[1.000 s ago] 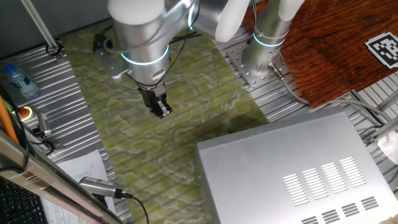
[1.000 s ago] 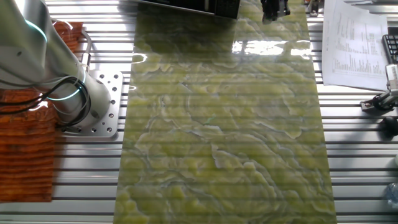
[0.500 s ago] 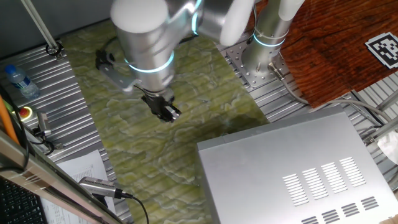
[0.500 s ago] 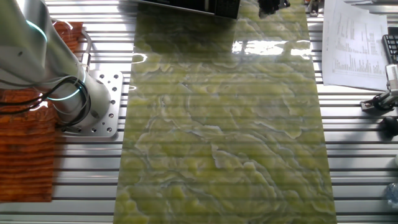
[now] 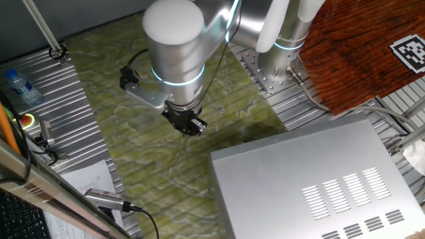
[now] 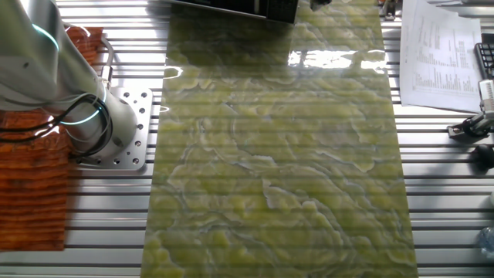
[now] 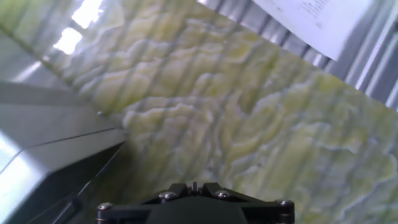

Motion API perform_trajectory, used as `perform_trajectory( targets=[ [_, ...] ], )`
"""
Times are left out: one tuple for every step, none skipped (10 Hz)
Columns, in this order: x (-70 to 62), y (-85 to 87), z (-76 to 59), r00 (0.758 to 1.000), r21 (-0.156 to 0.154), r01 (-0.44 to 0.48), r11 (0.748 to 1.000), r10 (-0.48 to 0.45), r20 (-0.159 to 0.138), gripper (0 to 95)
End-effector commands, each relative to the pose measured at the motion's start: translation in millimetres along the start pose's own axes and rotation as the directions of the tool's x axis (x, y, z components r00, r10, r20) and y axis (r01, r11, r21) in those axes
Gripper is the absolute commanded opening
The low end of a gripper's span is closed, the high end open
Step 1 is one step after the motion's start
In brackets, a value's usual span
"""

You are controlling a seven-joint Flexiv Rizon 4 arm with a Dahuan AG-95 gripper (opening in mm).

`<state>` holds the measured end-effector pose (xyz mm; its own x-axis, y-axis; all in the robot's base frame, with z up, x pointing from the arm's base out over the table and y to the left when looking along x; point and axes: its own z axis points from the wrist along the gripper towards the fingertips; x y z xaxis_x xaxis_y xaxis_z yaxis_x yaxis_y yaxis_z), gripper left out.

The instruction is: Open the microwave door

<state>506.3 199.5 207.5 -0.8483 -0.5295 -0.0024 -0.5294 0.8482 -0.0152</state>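
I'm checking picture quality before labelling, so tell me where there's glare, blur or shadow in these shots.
Other fixed view: bright glare patches on the green mat near the top. Hand view: soft and blurred throughout, with a glare spot at top left; the microwave edge is smeared. First fixed view: fairly sharp, even light, with a dim shadow on the mat between the gripper and the microwave.

Matt silver-grey sheet-metal microwave point(image 5: 312, 179) sits on a glossy green marbled mat point(image 6: 278, 154) beside rough rust-brown wooden board point(image 5: 358, 46).
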Motion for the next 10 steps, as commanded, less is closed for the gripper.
perform_trajectory(
  targets=[
    [0.0, -0.2, 0.2, 0.996, 0.003, 0.094, 0.996, -0.094, 0.007, 0.0],
    [0.0, -0.2, 0.2, 0.988, 0.004, 0.156, 0.988, -0.156, 0.004, 0.0],
    [0.0, -0.2, 0.2, 0.984, 0.002, 0.18, 0.984, -0.18, 0.007, 0.0],
    [-0.1, 1.6, -0.1, 0.981, -0.006, 0.195, 0.981, -0.194, 0.013, 0.0],
    [0.2, 8.9, -2.6, 0.977, -0.007, 0.215, 0.977, -0.215, 0.014, 0.0],
    [0.3, 15.0, -4.2, 0.973, -0.011, 0.232, 0.973, -0.232, 0.011, 0.0],
    [0.2, 25.6, -5.9, 0.969, -0.013, 0.249, 0.968, -0.249, 0.009, 0.0],
    [0.0, 40.0, -6.9, 0.964, -0.017, 0.266, 0.964, -0.266, 0.013, 0.0],
    [0.7, 50.9, -7.8, 0.962, -0.026, 0.273, 0.962, -0.273, 0.025, 0.0],
    [1.9, 57.8, -9.1, 0.961, -0.029, 0.277, 0.96, -0.276, 0.03, 0.0]
  ],
)
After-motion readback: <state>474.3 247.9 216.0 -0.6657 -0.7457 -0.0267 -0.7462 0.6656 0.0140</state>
